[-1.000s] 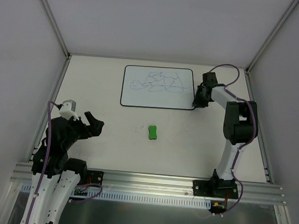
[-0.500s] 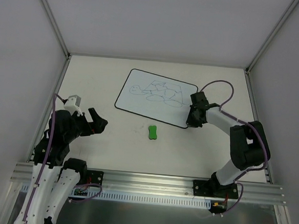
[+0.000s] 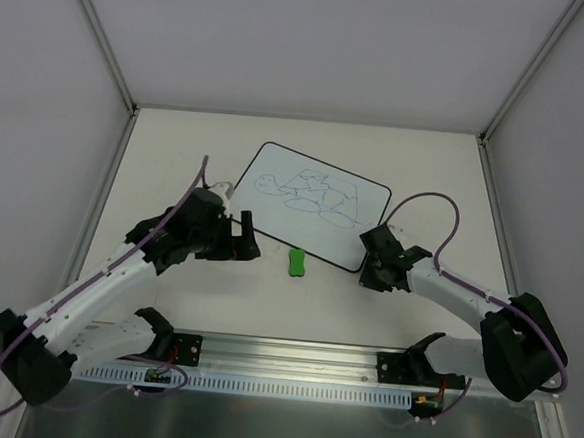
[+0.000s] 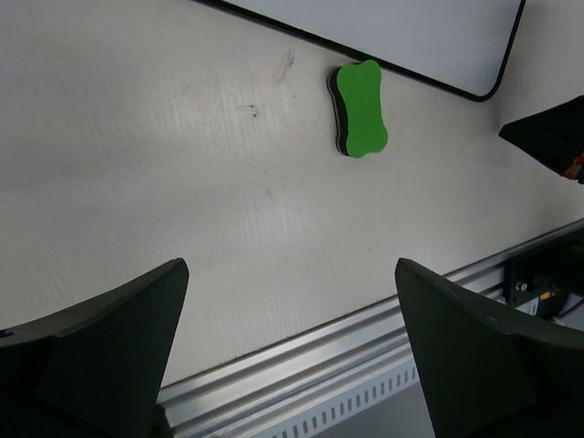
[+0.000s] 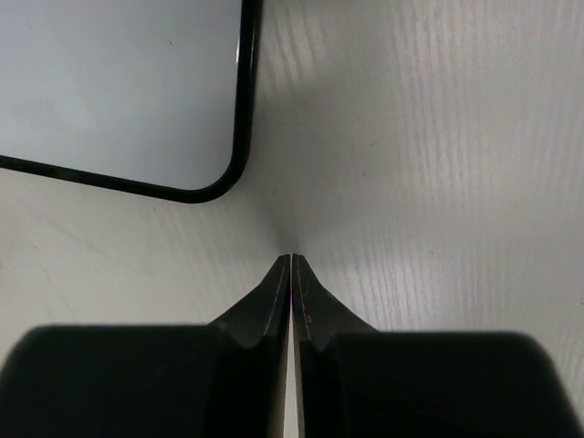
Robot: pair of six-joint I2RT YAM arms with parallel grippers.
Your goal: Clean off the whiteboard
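Left gripper [image 3: 243,236] first, jaws spread wide, gripping nothing, just off the whiteboard's [image 3: 313,205] near-left edge. Next along, green eraser [image 3: 296,261] flat on the pale table [image 3: 176,151], just beside the whiteboard's near edge. Whiteboard itself lying skewed mid-table, scribbles across it. Right gripper [image 5: 291,260] pinched tight on nothing, near the whiteboard's near-right corner, not touching. Grey walls [image 3: 41,81] all round.

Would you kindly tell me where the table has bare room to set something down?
The table is bare in the far right and far left corners beside the whiteboard, and between the eraser and the front rail. It is crowded along the whiteboard's near edge, where the left gripper, eraser and right gripper sit.
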